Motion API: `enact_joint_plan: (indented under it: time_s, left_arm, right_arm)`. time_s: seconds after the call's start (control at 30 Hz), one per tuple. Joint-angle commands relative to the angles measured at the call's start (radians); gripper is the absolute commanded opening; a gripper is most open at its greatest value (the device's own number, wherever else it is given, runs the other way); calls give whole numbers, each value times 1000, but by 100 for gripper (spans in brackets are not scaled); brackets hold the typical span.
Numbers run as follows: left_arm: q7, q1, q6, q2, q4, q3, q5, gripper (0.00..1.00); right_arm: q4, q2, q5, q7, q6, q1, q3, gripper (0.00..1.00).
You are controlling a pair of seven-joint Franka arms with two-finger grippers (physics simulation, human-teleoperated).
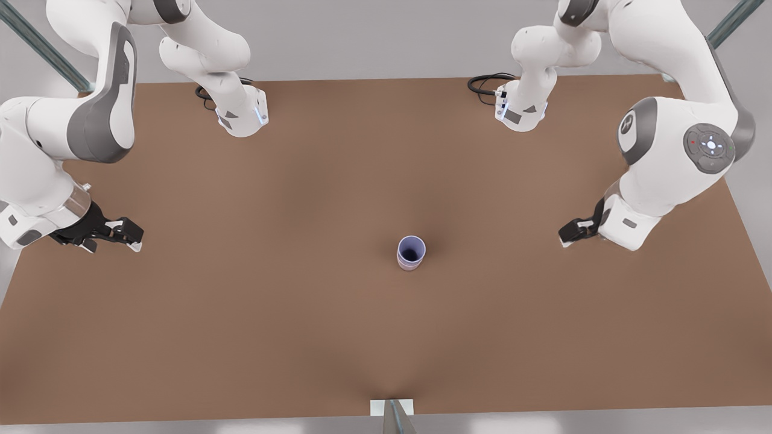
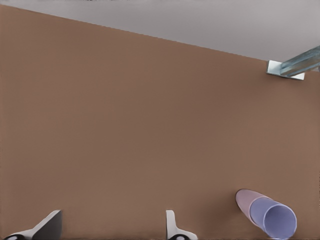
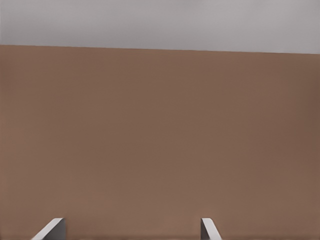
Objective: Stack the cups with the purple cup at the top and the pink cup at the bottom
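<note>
two cups stand upright, mouths up: purple cup (image 1: 411, 249) nested in pink cup (image 1: 409, 266). my left fingers (image 2: 172, 226) and right fingers (image 3: 209, 228) both spread, empty.

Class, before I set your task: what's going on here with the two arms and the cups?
The stacking looks done. The purple cup sits nested in the pink cup, upright near the middle of the table. Neither arm holds anything: the left gripper and the right gripper both have their fingers open, and in the front view the two arms wait at opposite sides of the table, apart from the stack.
</note>
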State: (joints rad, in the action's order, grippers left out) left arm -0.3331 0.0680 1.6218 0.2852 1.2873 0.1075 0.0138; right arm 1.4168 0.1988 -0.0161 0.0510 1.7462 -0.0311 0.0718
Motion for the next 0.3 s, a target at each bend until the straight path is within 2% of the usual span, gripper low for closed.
enact_joint_plan:
  time_s: [0.0, 0.27]
  left_arm:
    - [365, -31, -63, -20, 7, 44, -18, 100]
    - [373, -31, -51, -8, 75, 46, -18, 100]
  right_arm:
    - [-1, -1, 1, 1, 1, 0, 0, 100]
    - [-1, -4, 1, 1, -1, 2, 0, 100]
